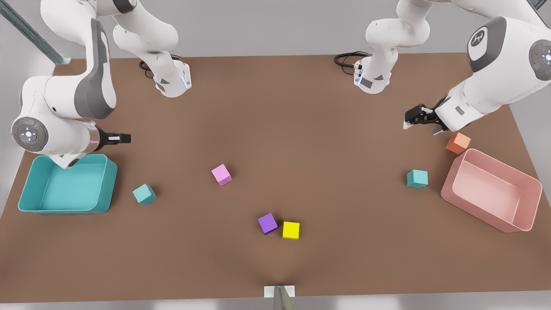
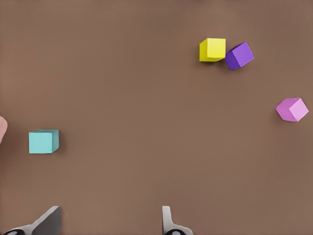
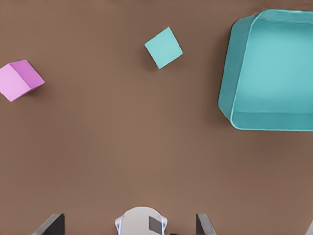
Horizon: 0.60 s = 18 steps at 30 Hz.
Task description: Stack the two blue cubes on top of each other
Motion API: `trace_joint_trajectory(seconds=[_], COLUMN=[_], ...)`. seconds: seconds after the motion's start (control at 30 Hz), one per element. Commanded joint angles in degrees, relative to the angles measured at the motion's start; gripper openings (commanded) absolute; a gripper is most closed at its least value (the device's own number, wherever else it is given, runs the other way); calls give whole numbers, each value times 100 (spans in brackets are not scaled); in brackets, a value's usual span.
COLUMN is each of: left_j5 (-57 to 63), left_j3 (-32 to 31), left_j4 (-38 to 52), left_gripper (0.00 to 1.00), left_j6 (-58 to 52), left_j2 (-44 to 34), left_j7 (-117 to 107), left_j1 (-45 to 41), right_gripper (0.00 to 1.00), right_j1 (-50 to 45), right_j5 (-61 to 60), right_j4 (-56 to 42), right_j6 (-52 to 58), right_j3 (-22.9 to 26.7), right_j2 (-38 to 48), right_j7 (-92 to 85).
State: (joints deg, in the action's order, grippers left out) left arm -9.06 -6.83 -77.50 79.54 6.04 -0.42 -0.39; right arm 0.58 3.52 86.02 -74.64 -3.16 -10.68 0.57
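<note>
1. White plate (image 1: 279, 291) sits at the near edge of the table (image 1: 301, 129); just beyond it lie the yellow cube (image 1: 291, 230) and the purple cube (image 1: 267, 223), close together with corners almost touching.
2. First blue cube (image 1: 144, 194) rests flat on the table towards the front view's left, just beside the teal bin (image 1: 109, 181) but apart from it; it lies turned at an angle to the bin's wall, as the right wrist view also shows (image 3: 164, 47).
3. Second blue cube (image 1: 417, 178) rests on the table towards the front view's right, near the pink bin (image 1: 450, 183) and not touching it; the two blue cubes lie well apart, neither on the other.
4. Pink cube (image 1: 221, 175) lies between them, nearer the first; the orange cube (image 1: 458, 143) sits at the pink bin's far corner.
5. Right gripper (image 1: 118, 138) hangs above the table at the teal bin's far side; its fingers (image 3: 51, 225) stand wide apart and hold nothing.
6. Left gripper (image 1: 415, 117) hangs near the orange cube, beyond the second blue cube (image 2: 43, 141); its fingers (image 2: 49, 223) are likewise spread and empty.
</note>
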Motion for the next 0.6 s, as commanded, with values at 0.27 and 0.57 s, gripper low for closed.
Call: trace_joint_trajectory(seconds=[0.27,0.57], left_j5=[1021,985], left_j3=[-161,-187], left_j4=[481,429], left_gripper=[100,100], left_j6=[35,-202], left_j2=[1523,1646], left_j7=[-450,-704], left_j1=[-172,-216], right_gripper=[100,100], right_j1=[118,346], right_j5=[105,378], right_j4=[1021,3272], right_j6=[-2536,-5833], right_j3=[-194,-132], right_j2=[-444,-381], right_j7=[-2234,-3035])
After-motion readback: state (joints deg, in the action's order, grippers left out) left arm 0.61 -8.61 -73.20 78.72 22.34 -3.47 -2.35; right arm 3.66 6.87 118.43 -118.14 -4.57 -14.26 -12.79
